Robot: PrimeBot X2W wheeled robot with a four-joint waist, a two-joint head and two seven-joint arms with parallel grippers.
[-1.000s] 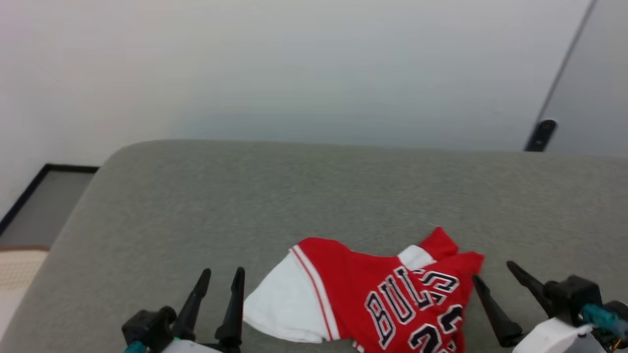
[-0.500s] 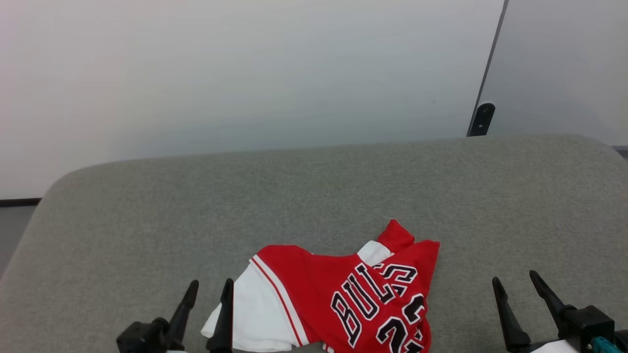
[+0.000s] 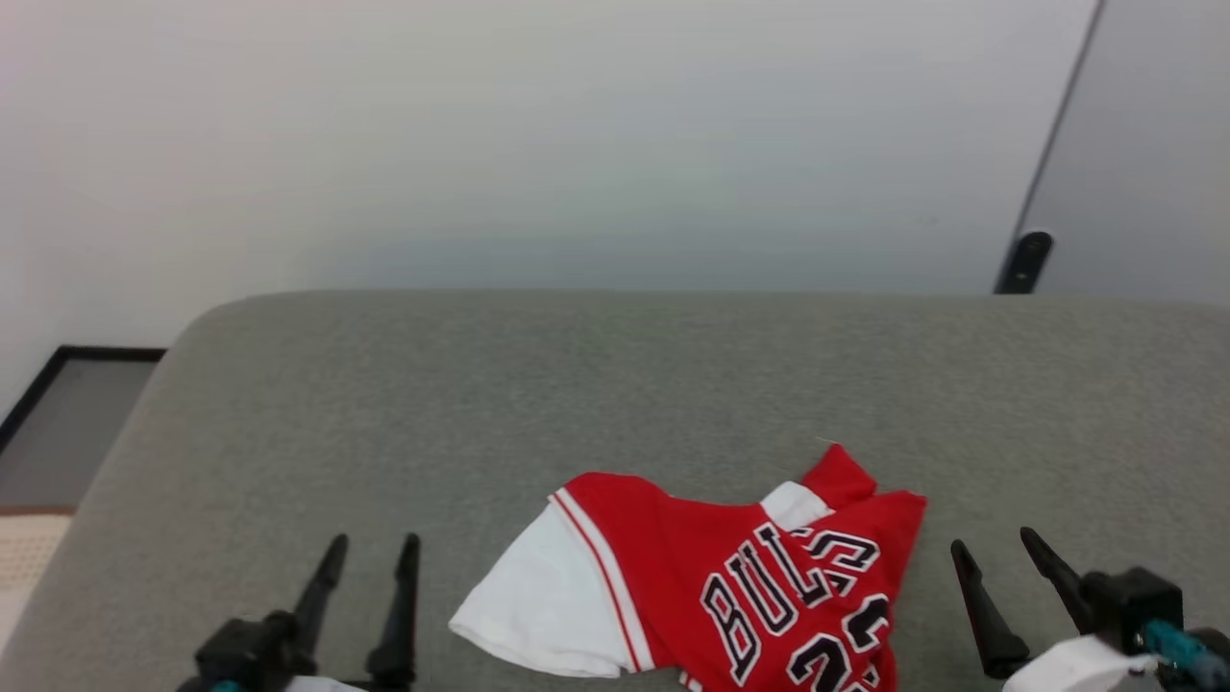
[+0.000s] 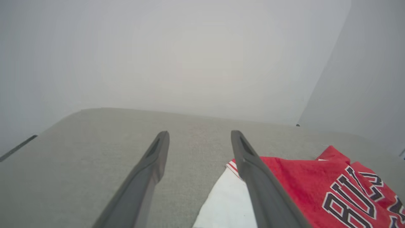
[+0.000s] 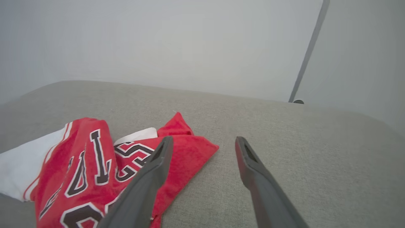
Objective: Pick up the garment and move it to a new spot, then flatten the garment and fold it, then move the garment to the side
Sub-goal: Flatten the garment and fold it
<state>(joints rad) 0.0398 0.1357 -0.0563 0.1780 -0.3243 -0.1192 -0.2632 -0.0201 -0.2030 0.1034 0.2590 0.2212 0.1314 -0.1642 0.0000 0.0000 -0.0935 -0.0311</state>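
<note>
Padded counter, grey woven cloth, far corners rounded, far edge running straight across just short of a plain pale wall. A thin dark line slants down the wall on my right, with a small dark fitting at its foot, just behind the counter's far edge. Off the left corner lies a strip of grey floor bounded by a dark skirting line. The cloth is bare from the far edge down to the garment, and bare on both flanks, so there is open room ahead, left and right. The garment lies crumpled near the counter's near side, right of centre, its lower part cut off by the bottom of the head view. Its long axis runs roughly left to right: the white sleeve fans out toward my left, and a red corner pokes toward the far right. The "BULLS" lettering climbs on a slant toward the far right, with numerals partly showing below it. My left hand hovers just left of the sleeve, fingers spread, nothing between them. In the left wrist view its right finger overlaps the sleeve; contact I cannot tell. My right hand stands just right of the garment's red edge, fingers likewise spread and empty.
</note>
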